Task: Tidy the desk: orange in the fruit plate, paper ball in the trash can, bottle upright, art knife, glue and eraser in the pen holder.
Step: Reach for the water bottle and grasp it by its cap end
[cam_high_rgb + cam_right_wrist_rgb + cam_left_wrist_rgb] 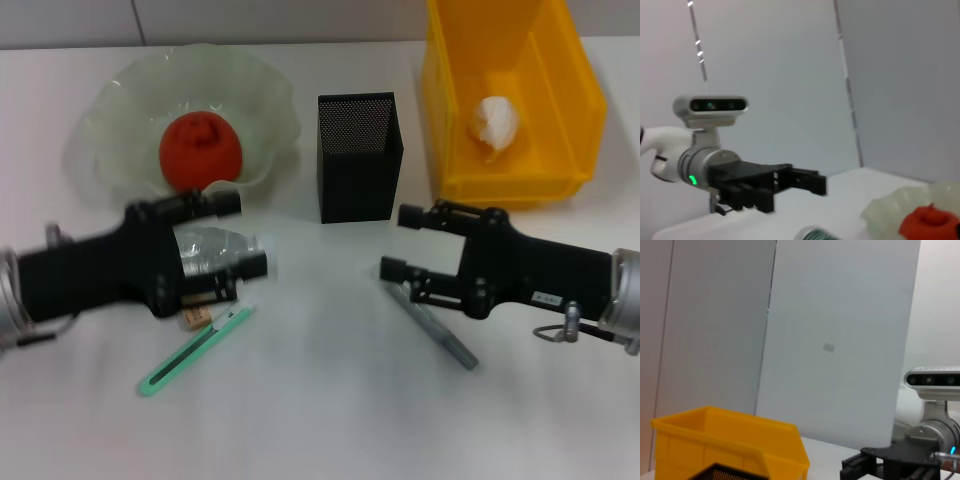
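Note:
The orange (201, 149) sits in the glass fruit plate (120, 100) at the back left. A white paper ball (495, 123) lies in the yellow trash can (560, 95). The black mesh pen holder (358, 155) stands between them. A clear bottle (208, 248) lies on its side under my left gripper (238, 235), which is open and hovers over it. A green art knife (195, 350) and a small tan eraser (196, 318) lie just in front. My right gripper (402, 242) is open above a grey stick, perhaps the glue (435, 325).
In the right wrist view the left gripper (805, 182) hangs above the bottle (812, 234), with the plate (890, 215) and orange (927, 220) beyond. The left wrist view shows the trash can (730, 440) and the right gripper (860, 470).

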You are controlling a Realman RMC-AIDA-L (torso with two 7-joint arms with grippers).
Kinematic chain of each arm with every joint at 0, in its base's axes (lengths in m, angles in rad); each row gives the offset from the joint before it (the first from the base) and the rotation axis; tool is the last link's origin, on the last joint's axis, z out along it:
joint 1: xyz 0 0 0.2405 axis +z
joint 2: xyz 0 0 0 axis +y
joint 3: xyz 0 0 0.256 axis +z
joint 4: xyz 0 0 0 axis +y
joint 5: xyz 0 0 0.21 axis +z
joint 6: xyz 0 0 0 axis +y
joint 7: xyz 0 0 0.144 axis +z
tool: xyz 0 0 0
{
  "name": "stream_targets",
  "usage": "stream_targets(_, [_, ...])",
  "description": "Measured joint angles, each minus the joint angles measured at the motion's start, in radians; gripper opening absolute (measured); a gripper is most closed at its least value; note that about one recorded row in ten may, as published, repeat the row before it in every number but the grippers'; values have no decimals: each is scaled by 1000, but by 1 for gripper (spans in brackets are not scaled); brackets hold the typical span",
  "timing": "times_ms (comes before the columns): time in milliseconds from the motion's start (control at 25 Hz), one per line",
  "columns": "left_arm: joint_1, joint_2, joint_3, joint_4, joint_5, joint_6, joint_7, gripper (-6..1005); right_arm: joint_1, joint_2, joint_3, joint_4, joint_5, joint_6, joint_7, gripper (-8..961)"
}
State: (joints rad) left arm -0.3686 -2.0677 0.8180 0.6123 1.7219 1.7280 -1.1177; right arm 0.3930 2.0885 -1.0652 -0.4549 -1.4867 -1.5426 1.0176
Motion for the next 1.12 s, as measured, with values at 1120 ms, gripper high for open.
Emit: stream_targets(1120, [-334, -10, 564, 594, 744, -210, -924, 777, -12, -2, -12, 93, 56, 9, -76, 694])
